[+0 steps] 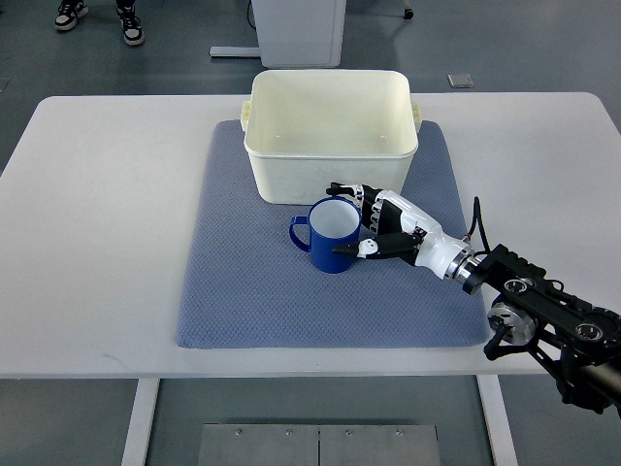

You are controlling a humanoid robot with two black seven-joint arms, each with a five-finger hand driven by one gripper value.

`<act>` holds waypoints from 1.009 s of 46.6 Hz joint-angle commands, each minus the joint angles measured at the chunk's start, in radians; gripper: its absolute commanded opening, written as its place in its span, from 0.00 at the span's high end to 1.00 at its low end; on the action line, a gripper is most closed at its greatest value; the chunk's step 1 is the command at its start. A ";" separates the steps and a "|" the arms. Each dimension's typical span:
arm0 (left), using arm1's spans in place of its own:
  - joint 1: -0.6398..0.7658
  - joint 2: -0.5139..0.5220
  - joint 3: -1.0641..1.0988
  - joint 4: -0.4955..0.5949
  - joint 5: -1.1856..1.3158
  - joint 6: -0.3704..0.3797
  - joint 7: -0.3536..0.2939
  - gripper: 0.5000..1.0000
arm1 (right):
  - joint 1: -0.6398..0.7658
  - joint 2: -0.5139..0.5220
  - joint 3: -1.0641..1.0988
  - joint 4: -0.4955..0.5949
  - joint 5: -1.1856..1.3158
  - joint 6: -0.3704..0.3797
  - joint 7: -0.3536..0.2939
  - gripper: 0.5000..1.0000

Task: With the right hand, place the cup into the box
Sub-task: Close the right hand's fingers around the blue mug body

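A blue cup (323,256) with a white inside stands upright on the grey-blue mat (247,291), its handle pointing left. Just behind it is the empty white box (320,177). My right hand (338,219) reaches in from the lower right and is open round the cup's right side. Its thumb (345,249) reaches along the near wall and its fingers (349,190) reach behind the far rim, between cup and box. The cup's base still rests on the mat. My left arm does not show.
The mat lies on a white table (97,243). A person's shoes (73,12) and a white pedestal (301,29) show on the floor beyond the far edge. A small floor plate (461,81) lies at the upper right.
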 commanded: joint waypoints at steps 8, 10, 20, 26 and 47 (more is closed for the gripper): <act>0.000 0.000 0.000 0.000 0.000 0.000 -0.001 0.00 | 0.001 0.010 -0.019 0.000 0.000 -0.040 0.000 0.00; 0.000 0.000 -0.001 0.000 0.000 0.000 -0.001 0.00 | 0.001 0.015 -0.021 -0.002 0.000 -0.046 -0.002 0.00; 0.000 0.000 -0.001 0.000 0.000 0.000 -0.001 0.00 | 0.001 0.024 -0.042 -0.002 0.000 -0.080 -0.003 0.00; 0.000 0.000 0.000 0.000 0.000 0.000 0.001 0.00 | 0.001 0.035 -0.042 -0.002 0.000 -0.091 -0.005 0.00; 0.000 0.000 0.000 0.000 0.000 0.000 -0.001 0.00 | 0.009 0.082 -0.042 -0.046 0.000 -0.105 -0.006 0.00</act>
